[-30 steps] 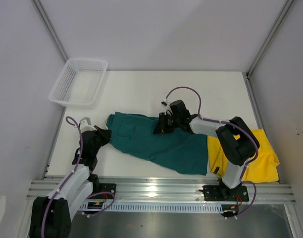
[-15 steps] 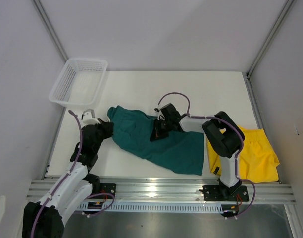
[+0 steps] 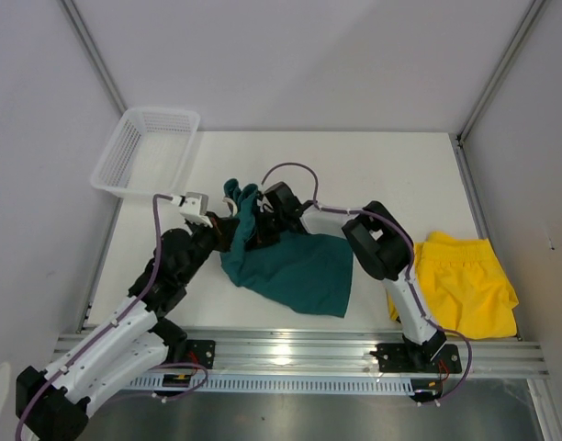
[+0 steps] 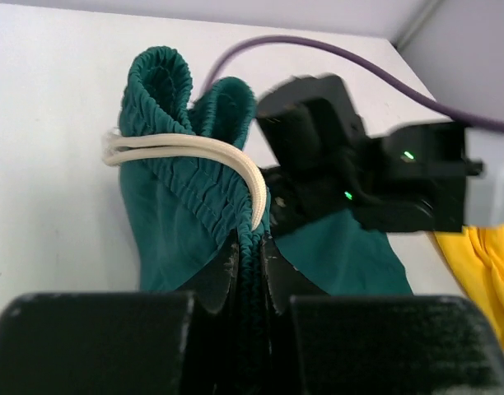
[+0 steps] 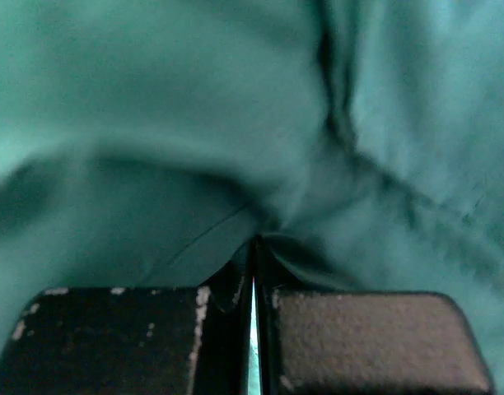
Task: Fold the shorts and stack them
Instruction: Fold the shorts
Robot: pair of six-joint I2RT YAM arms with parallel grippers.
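Left tool [image 4: 250, 262]: fingers drawn nearly together and clamped on the gathered waistband of the teal shorts [image 4: 174, 222]. The elastic band rises in a bunched, upright fold straight out of the fingertips. A pale drawstring [image 4: 190, 148] loops across the fold and runs down into the grip.

Right tool [image 5: 254, 253]: fingers together, with a thin pinch of teal fabric puckered in between the tips. Teal cloth fills the whole of the right wrist view. In the left wrist view, the black body of the right tool sits just beyond the waistband fold, close beside the left tool.

Teal shorts, overhead view: the waistband end is lifted off the table [image 3: 373, 165] between the two tools, left of centre. The rest of the garment hangs down and spreads to the near right, where it lies on the table.

Yellow shorts [image 3: 465, 285]: lying crumpled at the near right corner of the table, well apart from both tools and from the teal pair.

Left arm: extends from its base at the near left, diagonally forward and to the right.

Right arm: rises from its base at the near right and is bent sharply at the elbow, with the forearm reaching left across the table.

A white basket [image 3: 111, 163] stands at the far left corner.
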